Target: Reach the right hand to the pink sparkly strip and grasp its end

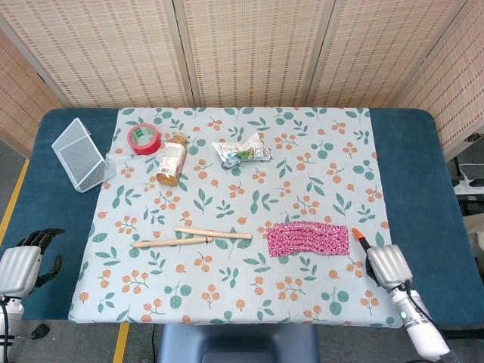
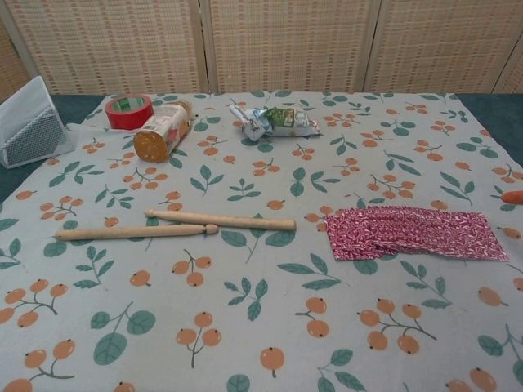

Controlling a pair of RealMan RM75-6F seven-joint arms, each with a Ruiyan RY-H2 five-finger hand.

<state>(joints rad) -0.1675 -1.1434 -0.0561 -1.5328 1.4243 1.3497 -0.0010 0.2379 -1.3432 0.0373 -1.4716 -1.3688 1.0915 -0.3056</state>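
Observation:
The pink sparkly strip (image 1: 308,239) lies flat on the floral cloth, right of centre, and the chest view shows it at the right (image 2: 413,233). My right hand (image 1: 383,262) hovers just off the strip's right end, holding nothing, back upward. Its orange fingertip (image 1: 357,234) points at that end with a small gap left; the same fingertip (image 2: 512,197) pokes in at the right edge of the chest view. My left hand (image 1: 21,261) stays at the table's front left corner with its fingers apart and empty.
Two wooden sticks (image 1: 193,237) lie left of the strip. Further back are a red tape roll (image 1: 143,138), a lying bottle (image 1: 172,158) and a crumpled snack packet (image 1: 240,150). A wire mesh basket (image 1: 79,154) stands at the far left. Folding screens close the back.

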